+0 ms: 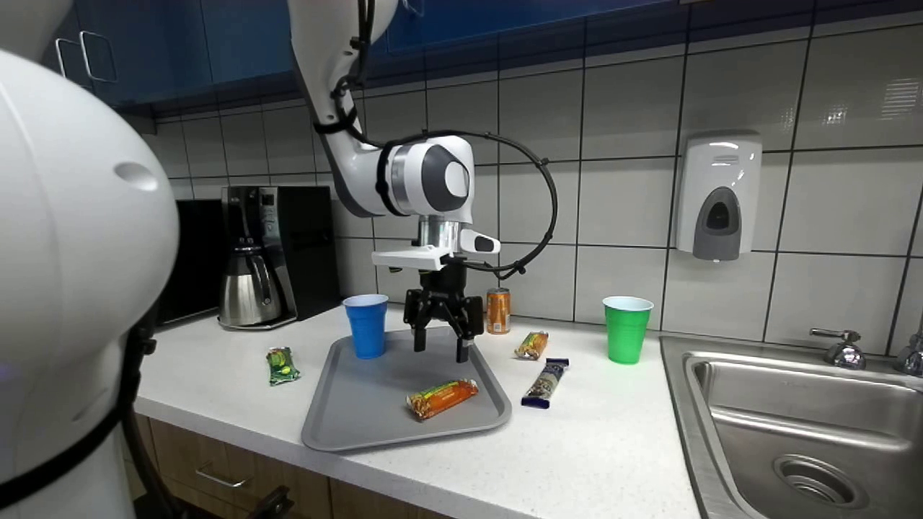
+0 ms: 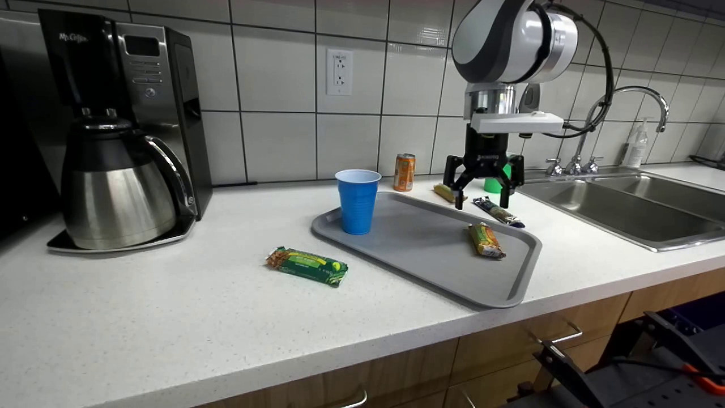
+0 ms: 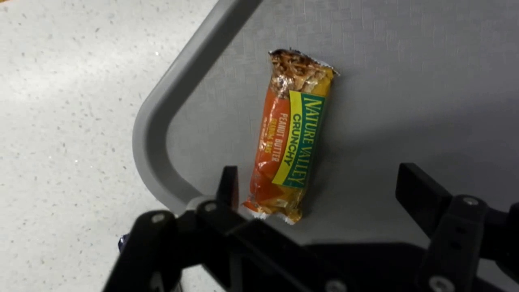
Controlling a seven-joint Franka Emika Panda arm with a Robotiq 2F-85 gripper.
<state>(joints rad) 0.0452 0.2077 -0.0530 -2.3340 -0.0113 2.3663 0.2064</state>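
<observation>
My gripper [image 1: 440, 350] hangs above the grey tray [image 1: 360, 404] with its fingers wide apart and nothing between them. In the wrist view, an orange Nature Valley peanut butter bar [image 3: 290, 138] lies flat on the tray near a rounded corner. Its lower end appears beside the left finger [image 3: 228, 184], while bare tray shows toward the right finger [image 3: 421, 194]. The same orange bar [image 2: 486, 241] lies below and nearer the counter front than the gripper [image 2: 481, 203] in an exterior view. A blue cup [image 2: 358, 207] stands upright at the tray's far end.
Beside the tray lie a green-wrapped bar [image 2: 308, 266], a dark blue bar [image 1: 546, 382] and a yellow-orange bar [image 1: 532, 345]. An orange can [image 1: 498, 311] and a green cup [image 1: 627, 331] stand near the wall. A coffee maker [image 2: 119, 187] and a sink [image 1: 815, 425] flank the counter.
</observation>
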